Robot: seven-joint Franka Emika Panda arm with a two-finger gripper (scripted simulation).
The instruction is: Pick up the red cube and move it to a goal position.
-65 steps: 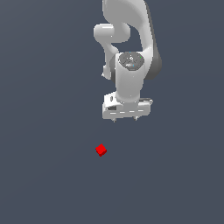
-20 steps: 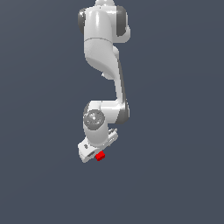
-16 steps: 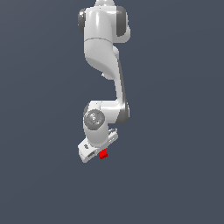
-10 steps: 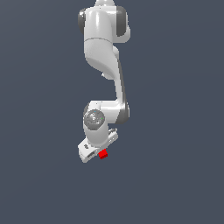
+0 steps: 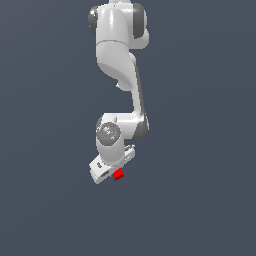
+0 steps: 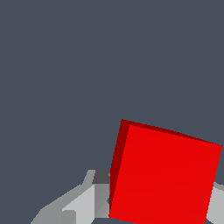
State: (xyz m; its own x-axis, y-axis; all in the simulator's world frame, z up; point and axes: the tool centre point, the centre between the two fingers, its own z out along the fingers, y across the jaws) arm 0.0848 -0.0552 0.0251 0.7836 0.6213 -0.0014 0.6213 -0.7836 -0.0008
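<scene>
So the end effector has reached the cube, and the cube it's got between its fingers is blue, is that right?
Not quite: the cube is red, not blue. The wrist view shows its bright red faces between the fingers, and the exterior view shows the same red cube at the end effector. The rest stands.

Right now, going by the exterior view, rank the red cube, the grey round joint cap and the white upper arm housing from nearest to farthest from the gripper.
1. red cube: between the fingers of the gripper.
2. grey round joint cap: on the arm just above the gripper.
3. white upper arm housing: near the view's top.
</scene>
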